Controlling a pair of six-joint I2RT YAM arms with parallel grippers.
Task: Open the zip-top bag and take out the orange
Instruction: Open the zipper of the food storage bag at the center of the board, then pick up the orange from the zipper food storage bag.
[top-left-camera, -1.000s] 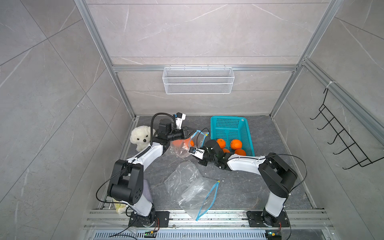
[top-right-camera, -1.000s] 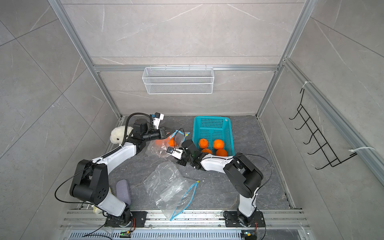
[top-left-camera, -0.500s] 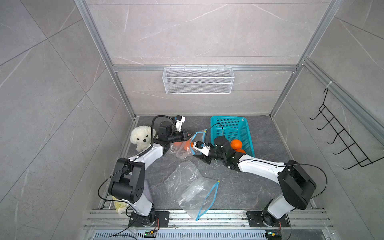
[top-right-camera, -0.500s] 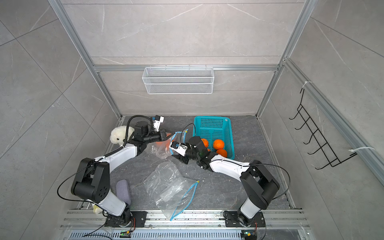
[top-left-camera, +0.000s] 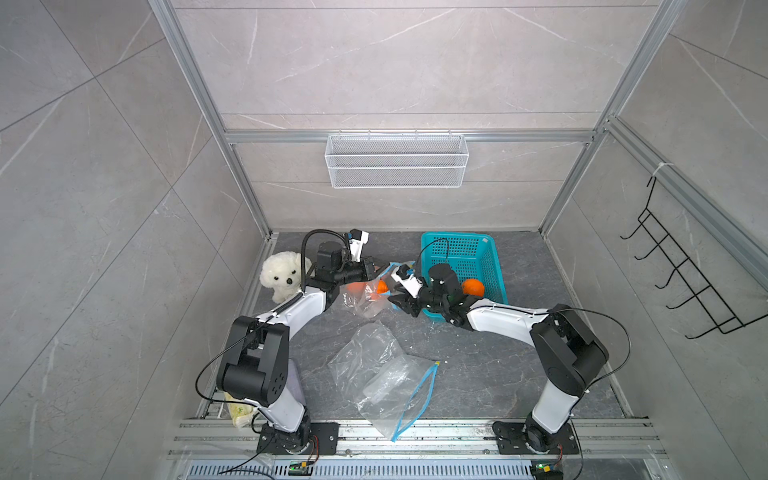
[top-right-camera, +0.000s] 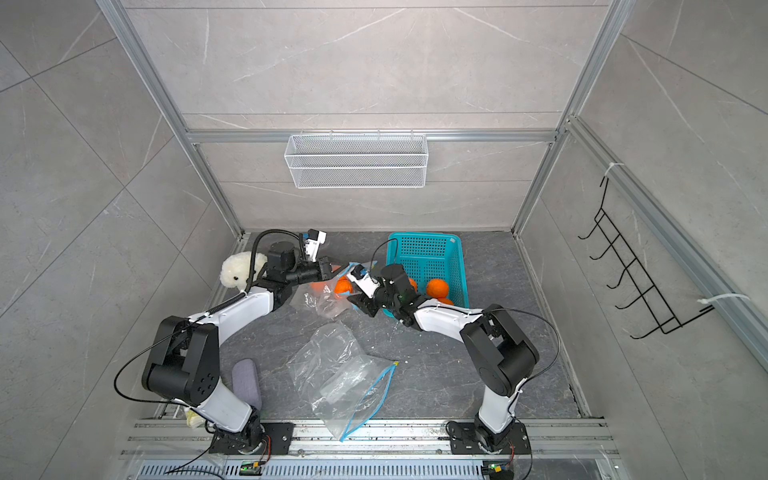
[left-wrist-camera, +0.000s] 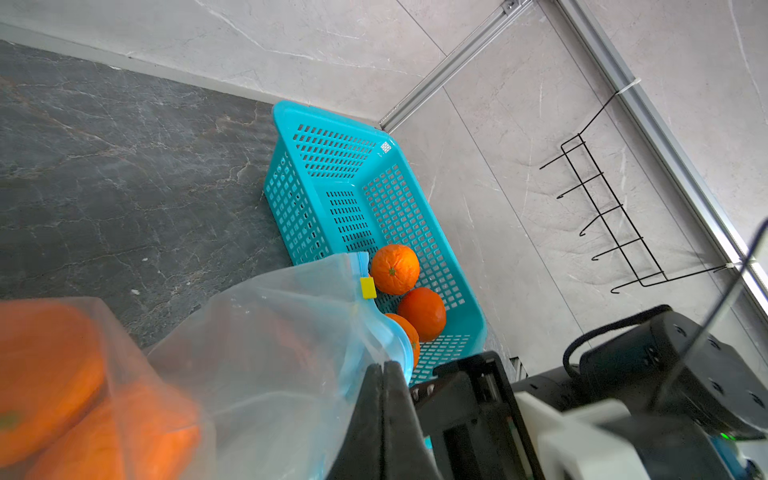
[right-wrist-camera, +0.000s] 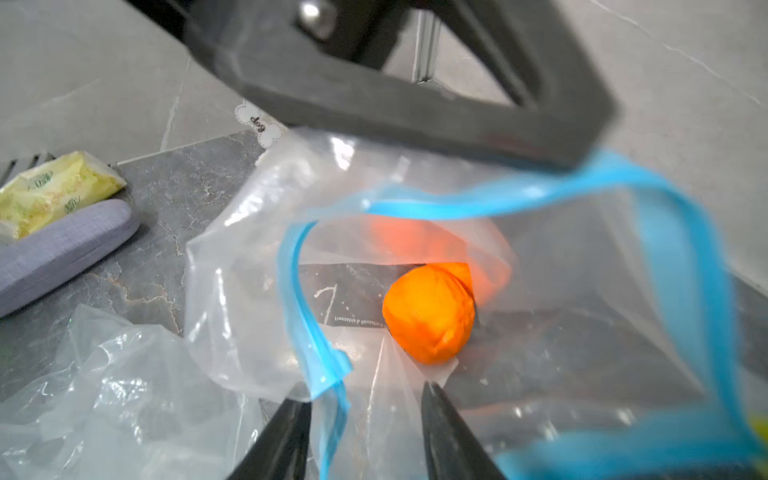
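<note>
The clear zip-top bag (top-left-camera: 365, 299) (top-right-camera: 322, 303) with a blue zip hangs between my two grippers, left of the basket. My left gripper (top-left-camera: 376, 266) (left-wrist-camera: 383, 368) is shut on the bag's blue rim (left-wrist-camera: 390, 336) and holds it up. The mouth gapes in the right wrist view, blue zip (right-wrist-camera: 457, 203) looped wide. One orange (right-wrist-camera: 428, 313) lies inside, with a second orange shape behind it. My right gripper (top-left-camera: 395, 297) (right-wrist-camera: 363, 392) is open at the mouth, with a loose zip end and plastic between its fingers. Nothing is pinched there.
A teal basket (top-left-camera: 457, 245) (left-wrist-camera: 332, 120) at the back right holds four oranges (left-wrist-camera: 395, 269). Empty clear bags (top-left-camera: 382, 374) lie in the middle foreground. A white plush dog (top-left-camera: 280, 276) sits at the back left. A grey case (top-right-camera: 247, 382) and a yellow packet (right-wrist-camera: 54, 191) lie near the left arm's base.
My right gripper's jaws have opened wider at the bag's mouth and its arm has shifted a little. The left gripper has kept its hold on the rim.
</note>
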